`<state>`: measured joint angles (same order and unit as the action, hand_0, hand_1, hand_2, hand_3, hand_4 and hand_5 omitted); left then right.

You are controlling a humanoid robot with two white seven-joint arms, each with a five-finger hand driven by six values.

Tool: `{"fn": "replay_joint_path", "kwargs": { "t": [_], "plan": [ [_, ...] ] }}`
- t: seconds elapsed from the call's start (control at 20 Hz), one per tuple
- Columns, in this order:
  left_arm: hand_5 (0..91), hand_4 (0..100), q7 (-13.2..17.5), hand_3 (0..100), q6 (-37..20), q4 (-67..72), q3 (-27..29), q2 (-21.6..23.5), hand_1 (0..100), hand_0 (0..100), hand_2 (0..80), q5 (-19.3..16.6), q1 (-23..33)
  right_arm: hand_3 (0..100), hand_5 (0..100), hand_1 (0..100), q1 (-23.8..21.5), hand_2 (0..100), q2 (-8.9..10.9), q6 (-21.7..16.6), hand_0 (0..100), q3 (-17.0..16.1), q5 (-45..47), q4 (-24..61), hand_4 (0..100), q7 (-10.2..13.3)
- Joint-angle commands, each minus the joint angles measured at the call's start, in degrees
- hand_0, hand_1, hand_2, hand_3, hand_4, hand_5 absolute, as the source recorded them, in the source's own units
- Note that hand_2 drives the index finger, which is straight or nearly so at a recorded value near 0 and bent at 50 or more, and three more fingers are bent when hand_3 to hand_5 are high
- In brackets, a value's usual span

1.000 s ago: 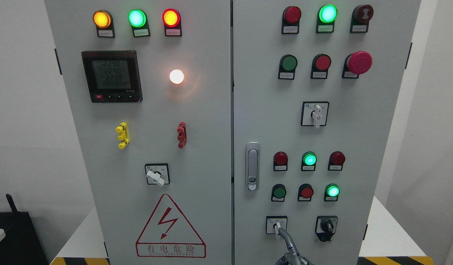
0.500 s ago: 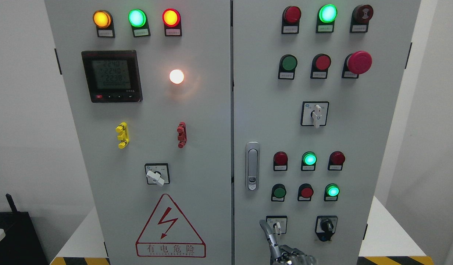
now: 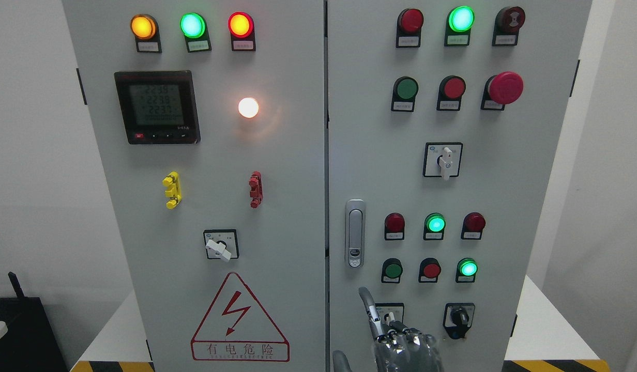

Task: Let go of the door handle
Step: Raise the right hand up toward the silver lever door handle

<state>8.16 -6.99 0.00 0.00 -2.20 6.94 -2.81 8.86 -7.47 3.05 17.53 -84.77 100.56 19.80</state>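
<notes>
One hand at the frame's bottom centre-right, index finger extended, others curled, holds nothing; the silver door handle sits flush and upright above it.

Matt painted metal cabinet door, shiny chrome door handle.

The cabinet is painted a plain pale grey, and its door handle is finished in silver. A row of amber, green and red lamps is lit at the upper left, above a black meter with a grey-green display, beside which a white lamp glows. A yellow clip and a red clip are seen mid-panel. A red-outlined warning triangle is marked with a red bolt. Black-and-yellow stripes are laid along the floor edge. The hand is metallic grey
</notes>
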Motion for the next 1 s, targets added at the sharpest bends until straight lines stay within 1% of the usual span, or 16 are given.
{"fn": "replay_joint_path", "kwargs": {
  "t": [0.0, 0.15, 0.25, 0.35, 0.95],
  "plan": [
    [0.0, 0, 0.01, 0, -0.04, 0.97, 0.62, 0.01, 39, 12, 0.0, 0.00, 0.00, 100, 100, 32, 3.53, 0, -0.27, 0.81, 33, 0.49, -0.40, -4.84, 96, -1.34],
    [0.0, 0, 0.01, 0, 0.05, 0.97, 0.62, 0.01, 39, 12, 0.0, 0.00, 0.00, 100, 100, 32, 5.20, 0, -0.35, 2.48, 33, 0.32, -0.23, -5.46, 96, -1.34],
    [0.0, 0, 0.01, 0, 0.05, 0.97, 0.62, 0.01, 39, 12, 0.0, 0.00, 0.00, 100, 100, 32, 6.43, 0, -0.27, 2.57, 34, 0.32, 0.04, -7.04, 96, -1.34],
    [0.0, 0, 0.01, 0, 0.05, 0.97, 0.62, 0.01, 39, 12, 0.0, 0.00, 0.00, 100, 100, 32, 6.52, 0, -0.27, 2.66, 34, 0.32, 1.53, -8.18, 96, -1.34],
    [0.0, 0, 0.01, 0, 0.05, 0.97, 0.62, 0.01, 39, 12, 0.0, 0.00, 0.00, 100, 100, 30, 7.93, 0, -0.27, 2.66, 35, -0.39, 3.55, -9.86, 96, -1.43]
  ]
}}
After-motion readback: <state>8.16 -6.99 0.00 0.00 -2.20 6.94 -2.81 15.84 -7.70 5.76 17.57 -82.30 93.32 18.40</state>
